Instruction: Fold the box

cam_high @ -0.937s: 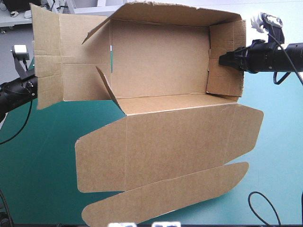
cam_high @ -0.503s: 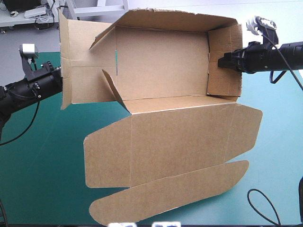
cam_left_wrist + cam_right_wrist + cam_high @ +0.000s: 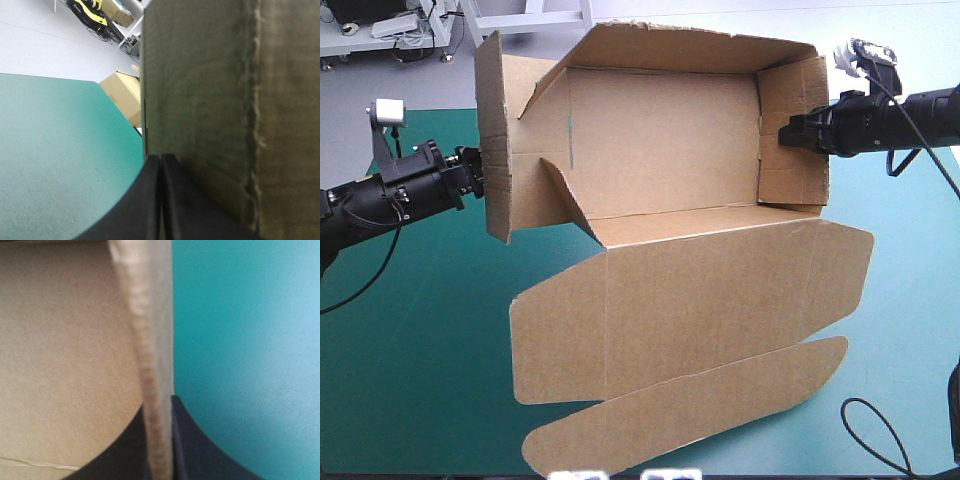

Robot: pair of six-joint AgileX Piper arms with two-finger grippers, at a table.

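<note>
The brown box [image 3: 660,130] lies at the far middle of the table as an open tray, its back wall raised and its lid [image 3: 700,300] flat toward the front edge. My left gripper [image 3: 478,180] is shut and pushes against the outside of the left end flap [image 3: 495,150], which stands nearly upright. In the left wrist view the black fingers [image 3: 160,165] meet at the board [image 3: 210,100]. My right gripper [image 3: 788,132] is shut on the raised right end wall [image 3: 798,95]. In the right wrist view the wall's edge [image 3: 145,315] runs between the fingers of that gripper [image 3: 159,430].
Bare teal-green cover [image 3: 400,350] shows at the front left and along the right side [image 3: 910,260]. The lid's rounded tuck flap [image 3: 690,405] reaches close to the table's front edge.
My left gripper has moved right with the left end flap, swinging it from leaning outward to nearly upright. The lid has slid slightly right. The right gripper has barely moved.
</note>
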